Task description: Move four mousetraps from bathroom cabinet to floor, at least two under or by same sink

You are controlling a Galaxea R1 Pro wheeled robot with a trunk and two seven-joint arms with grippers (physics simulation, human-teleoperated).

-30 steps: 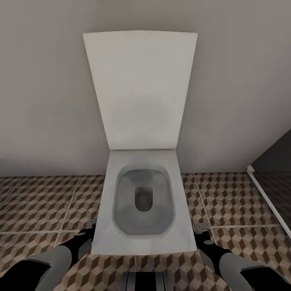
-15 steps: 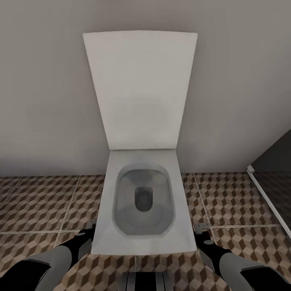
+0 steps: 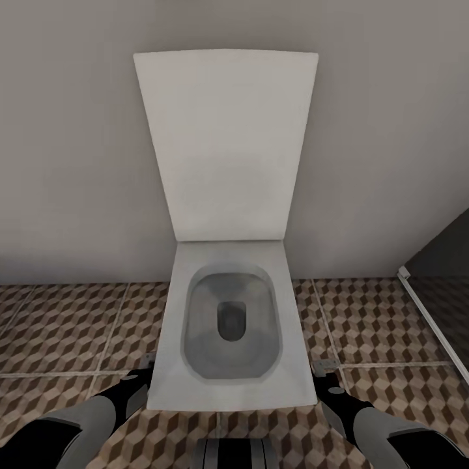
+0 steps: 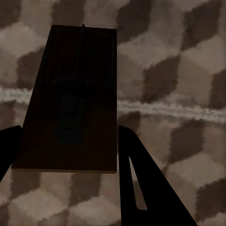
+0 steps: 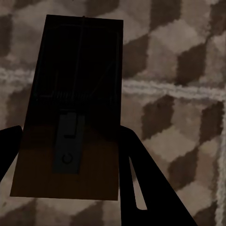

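Note:
Each wrist view shows one dark-brown mousetrap held over the cube-patterned bathroom floor (image 3: 58, 326). My left gripper (image 4: 66, 155) is shut on a mousetrap (image 4: 75, 94), its black fingers (image 4: 141, 183) pressing the trap's long edges. In the same way, my right gripper (image 5: 68, 160) is shut on a second mousetrap (image 5: 75, 108) with a metal spring and catch. From the head camera, the left gripper (image 3: 148, 368) and right gripper (image 3: 324, 370) hang low on either side of the toilet's front. The cabinet and the sink are out of view.
A white toilet (image 3: 228, 391) with its lid up stands straight ahead against the grey wall (image 3: 65, 163). A dark panel with a white sill (image 3: 433, 319) runs along the right. Patterned floor lies on both sides of the toilet.

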